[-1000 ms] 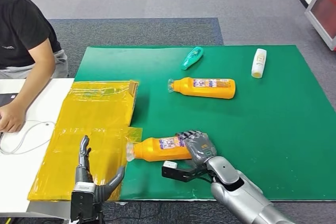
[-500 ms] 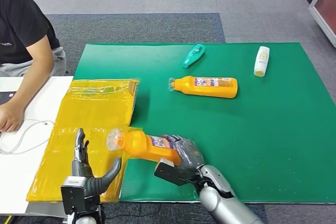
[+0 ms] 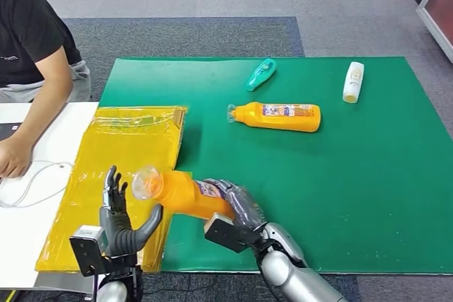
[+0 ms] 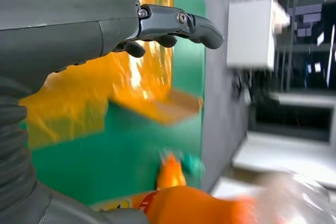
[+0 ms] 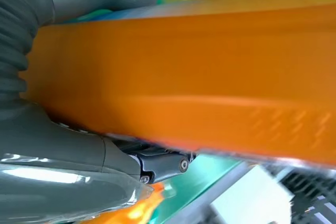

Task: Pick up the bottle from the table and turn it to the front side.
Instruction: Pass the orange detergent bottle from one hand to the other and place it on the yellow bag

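Observation:
My right hand [image 3: 241,208] grips an orange bottle [image 3: 184,194] by its base end and holds it off the green mat [image 3: 342,175], its clear cap [image 3: 144,182] tilted up to the left. The right wrist view has the orange bottle [image 5: 198,72] close up across my hand [image 5: 83,161]. My left hand [image 3: 122,221] stands open near the table's front edge, fingers spread, just left of the cap and apart from it. In the left wrist view its fingers [image 4: 174,24] are apart, with the orange bottle [image 4: 190,205] blurred beside them.
A second orange bottle [image 3: 277,116] lies mid-mat, a teal bottle [image 3: 260,74] and a white bottle [image 3: 352,81] farther back. A yellow plastic-wrapped package [image 3: 122,167] lies on the left. A seated person's arm [image 3: 32,125] rests on the white table [image 3: 32,224] at the far left.
My right hand has lifted the orange bottle off the mat and carried it left, cap rising. My left hand has risen a little toward it.

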### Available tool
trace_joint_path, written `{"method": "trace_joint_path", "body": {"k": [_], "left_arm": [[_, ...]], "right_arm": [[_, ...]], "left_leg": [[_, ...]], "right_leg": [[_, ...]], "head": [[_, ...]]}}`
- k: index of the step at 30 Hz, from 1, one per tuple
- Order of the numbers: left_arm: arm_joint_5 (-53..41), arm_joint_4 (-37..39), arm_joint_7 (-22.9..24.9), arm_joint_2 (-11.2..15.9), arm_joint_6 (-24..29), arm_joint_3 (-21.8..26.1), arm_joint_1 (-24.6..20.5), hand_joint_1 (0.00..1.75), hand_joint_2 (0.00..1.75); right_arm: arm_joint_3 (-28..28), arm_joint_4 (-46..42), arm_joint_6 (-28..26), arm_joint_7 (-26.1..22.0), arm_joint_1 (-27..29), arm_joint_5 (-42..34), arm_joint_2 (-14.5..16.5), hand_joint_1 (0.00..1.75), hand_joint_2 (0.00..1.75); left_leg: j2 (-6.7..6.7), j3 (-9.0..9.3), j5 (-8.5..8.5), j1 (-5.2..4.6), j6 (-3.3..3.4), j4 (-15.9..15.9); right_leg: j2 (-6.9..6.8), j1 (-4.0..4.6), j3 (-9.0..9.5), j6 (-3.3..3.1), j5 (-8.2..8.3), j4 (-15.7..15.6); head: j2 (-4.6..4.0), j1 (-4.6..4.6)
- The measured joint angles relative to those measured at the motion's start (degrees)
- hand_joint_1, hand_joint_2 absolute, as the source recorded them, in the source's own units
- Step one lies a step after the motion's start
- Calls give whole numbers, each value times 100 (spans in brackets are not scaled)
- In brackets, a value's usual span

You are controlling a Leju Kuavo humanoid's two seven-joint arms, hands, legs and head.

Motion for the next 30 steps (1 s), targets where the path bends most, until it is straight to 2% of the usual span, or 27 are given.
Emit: {"method": "trace_joint_path", "body": {"k": [7, 10, 14, 23, 25, 27, 28, 29, 30], "left_arm": [[618, 108, 28, -69, -1064, 18, -321, 0, 175], [532, 224, 20, -90, -1254, -42, -499, 0, 175], [193, 298, -2, -86, -1216, -212, -605, 0, 175], [-353, 271, -13, 20, -862, -525, -646, 0, 175], [-478, 206, -13, 55, -730, -618, -642, 0, 175], [-629, 105, -13, 109, -566, -722, -635, 0, 175], [-695, 46, -13, 143, -482, -773, -633, 0, 175], [-749, -17, -13, 181, -404, -818, -630, 0, 175], [-789, -78, -13, 221, -337, -854, -626, 0, 175]], "right_arm": [[214, -374, 254, -121, -257, -399, 108, 174, 175], [272, -483, 264, -144, -464, -467, 177, 174, 175], [333, -608, 298, -162, -654, -510, 215, 164, 175], [423, -645, 321, -215, -690, -631, 226, 157, 175], [449, -644, 333, -221, -687, -661, 229, 144, 175], [495, -637, 354, -185, -683, -633, 231, 119, 175], [524, -627, 366, -144, -683, -588, 231, 112, 175], [556, -610, 379, -92, -686, -526, 231, 109, 175], [583, -590, 396, -50, -689, -471, 231, 116, 175]], "left_leg": [[0, -6, 2, -1, 1, 1], [0, -7, 4, -1, 0, 1], [0, -7, 5, -1, 0, 1], [0, -12, 2, -1, 0, 1], [0, -13, 2, -1, 1, 1], [-1, -14, 2, -1, 1, 1], [-1, -15, 2, -1, 1, 1], [-1, -15, 2, 0, 1, 1], [-1, -16, 2, 0, 1, 1]], "right_leg": [[-1, -1, -6, 0, 3, 0], [0, -1, -8, -2, 5, 0], [0, -1, -9, -2, 5, 0], [0, -1, -13, -2, 2, 0], [-1, 0, -13, -1, 1, 0], [-1, 0, -13, -1, 1, 0], [-1, 0, -13, -1, 1, 0], [-1, 0, -13, -1, 1, 0], [-1, 0, -13, -1, 1, 0]], "head": [[0, -1], [0, -1], [0, -1], [0, -1], [0, -1], [0, 0], [0, 0], [0, 0], [0, -1]]}}
